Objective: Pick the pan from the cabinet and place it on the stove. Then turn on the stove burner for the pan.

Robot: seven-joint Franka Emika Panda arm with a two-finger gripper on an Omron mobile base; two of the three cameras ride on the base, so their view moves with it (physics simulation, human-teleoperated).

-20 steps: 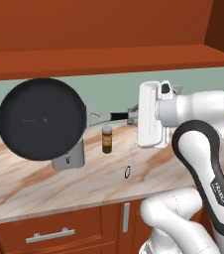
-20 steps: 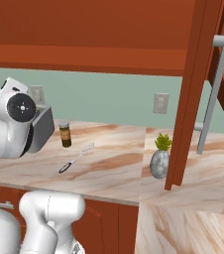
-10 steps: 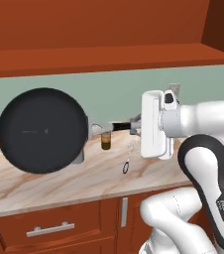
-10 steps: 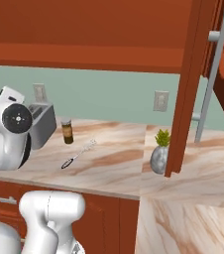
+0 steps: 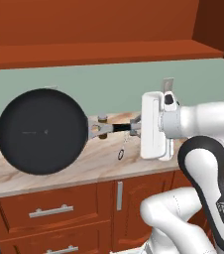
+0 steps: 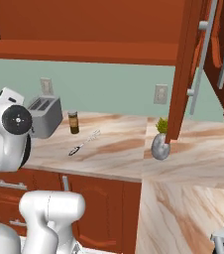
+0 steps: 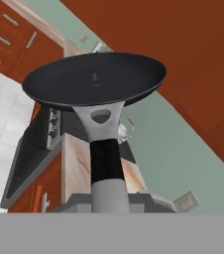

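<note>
Here we carry the pan (image 5: 43,131) out ahead of our claw (image 5: 135,127), clamped on its handle end; gripped so far back, it could twist or clip the toaster (image 6: 43,116) beyond.

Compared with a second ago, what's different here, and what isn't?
The base has shifted: in the right base view more of the toaster has come into sight, and the jar and whisk sit further right. The gripper stays shut on the pan by its handle, held over the counter.
</note>
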